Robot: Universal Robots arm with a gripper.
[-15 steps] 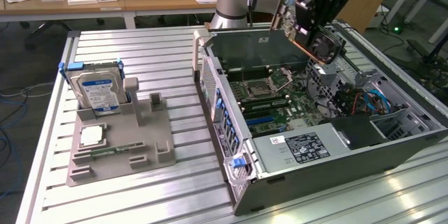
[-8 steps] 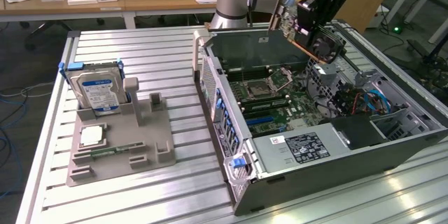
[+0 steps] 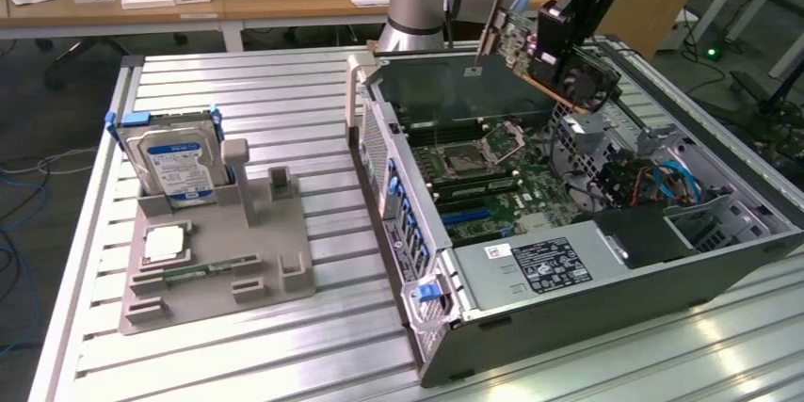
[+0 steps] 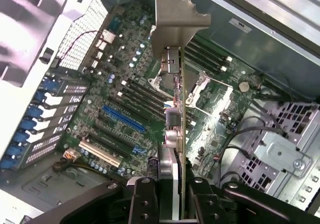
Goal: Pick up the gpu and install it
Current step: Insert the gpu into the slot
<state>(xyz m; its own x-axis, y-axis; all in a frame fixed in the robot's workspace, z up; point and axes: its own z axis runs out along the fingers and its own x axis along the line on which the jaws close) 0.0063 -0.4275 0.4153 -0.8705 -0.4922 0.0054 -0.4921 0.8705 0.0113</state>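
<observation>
Above the far corner of the open computer case, the gpu is hanging in the air, tilted and well clear of the motherboard below it. The gripper is grasping the card, its jaws clenching on the thin board from both faces; in the wrist view the fingers are flanking the card's edge, with the silver end bracket standing free beyond them. Gripping it this way is probably leaving the connector edge bare for the expansion slots, the long blue one among them. The case is lying with its open side up by the table's edge on the exterior view's right, giving access from above. Toward the opposite edge, a grey holder is carrying a hard drive upright.
</observation>
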